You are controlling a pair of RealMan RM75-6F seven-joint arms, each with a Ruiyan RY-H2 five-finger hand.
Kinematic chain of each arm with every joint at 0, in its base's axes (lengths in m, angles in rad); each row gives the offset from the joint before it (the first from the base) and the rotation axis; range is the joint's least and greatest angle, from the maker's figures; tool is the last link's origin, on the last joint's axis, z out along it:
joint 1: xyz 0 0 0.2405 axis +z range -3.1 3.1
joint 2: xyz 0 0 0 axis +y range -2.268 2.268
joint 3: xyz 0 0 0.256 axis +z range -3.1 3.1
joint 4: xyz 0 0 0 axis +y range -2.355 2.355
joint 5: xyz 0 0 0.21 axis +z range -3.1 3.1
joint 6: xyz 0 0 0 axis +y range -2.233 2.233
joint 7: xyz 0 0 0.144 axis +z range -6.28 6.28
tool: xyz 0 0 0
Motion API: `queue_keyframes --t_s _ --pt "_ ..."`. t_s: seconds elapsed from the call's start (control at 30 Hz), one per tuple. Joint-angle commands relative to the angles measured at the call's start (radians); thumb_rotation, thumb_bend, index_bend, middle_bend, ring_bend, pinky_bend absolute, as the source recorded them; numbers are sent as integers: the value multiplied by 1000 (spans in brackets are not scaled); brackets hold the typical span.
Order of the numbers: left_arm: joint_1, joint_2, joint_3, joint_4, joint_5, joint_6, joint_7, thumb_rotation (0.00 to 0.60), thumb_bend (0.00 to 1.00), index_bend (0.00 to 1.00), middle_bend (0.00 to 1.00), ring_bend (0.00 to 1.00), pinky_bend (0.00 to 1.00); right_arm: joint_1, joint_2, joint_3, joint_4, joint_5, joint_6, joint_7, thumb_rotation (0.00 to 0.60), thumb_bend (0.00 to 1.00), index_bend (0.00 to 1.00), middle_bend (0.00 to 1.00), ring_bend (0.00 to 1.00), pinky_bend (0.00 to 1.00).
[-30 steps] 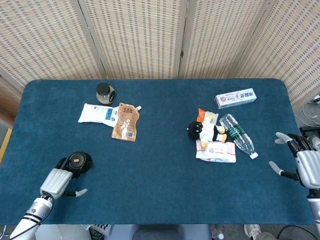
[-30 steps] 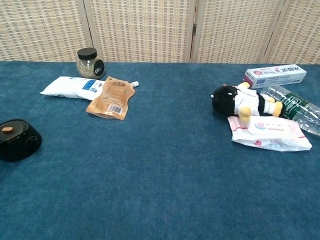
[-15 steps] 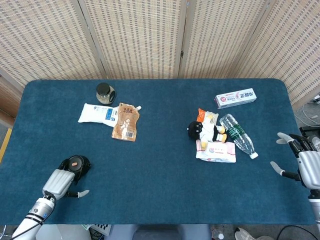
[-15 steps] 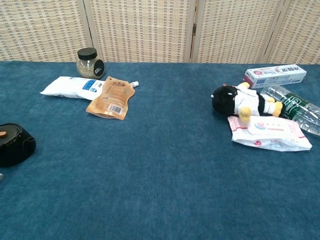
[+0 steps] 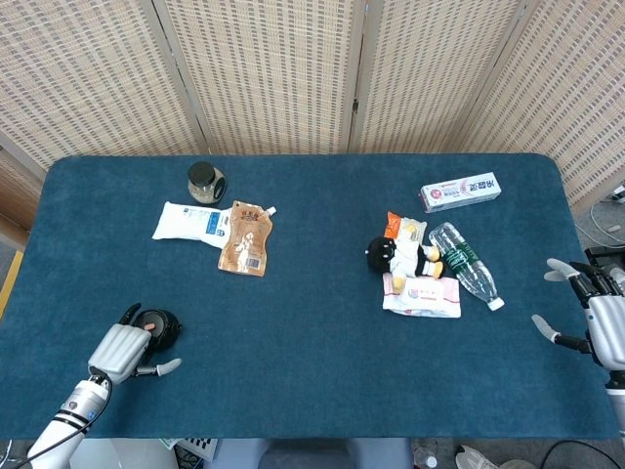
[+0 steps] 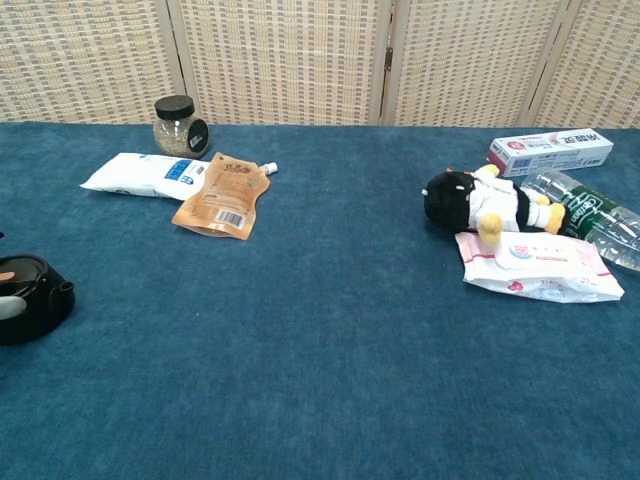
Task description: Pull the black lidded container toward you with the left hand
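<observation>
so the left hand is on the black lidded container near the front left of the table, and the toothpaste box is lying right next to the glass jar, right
Not quite. The left hand is on the black lidded container at the front left, but the toothpaste box lies far from the glass jar, on the opposite side of the table, near the water bottle. The head view shows this.

Left hand low at the near-left corner, back upward, fingers curled in at the side of and closing on the black lidded container, thumb out to the side. Right hand at the far right edge, fingers spread, holding nothing.
</observation>
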Motion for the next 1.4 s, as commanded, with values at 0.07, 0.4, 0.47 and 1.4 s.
queue_keyframes --t_s 0.07,0.4,0.47,1.4 --pt "-2 -3 -11 1 3 10 -18 0 58 867 976 753 0 0 -1 1 4 1 0 4 600 246 188 332 160 149" --pt "5 -20 -50 -28 -26 57 -26 76 58 951 1000 832 0 -3 -3 2 11 3 1 11 600 245 188 332 160 149" --pt "9 -21 -56 -37 -31 69 -28 78 58 964 1000 844 0 -5 -4 1 12 4 3 12 600 246 188 333 160 149" --pt "54 -87 -133 -41 -52 225 -68 268 285 1000 1000 926 175 -22 -8 -1 17 8 15 18 600 246 188 333 160 149"
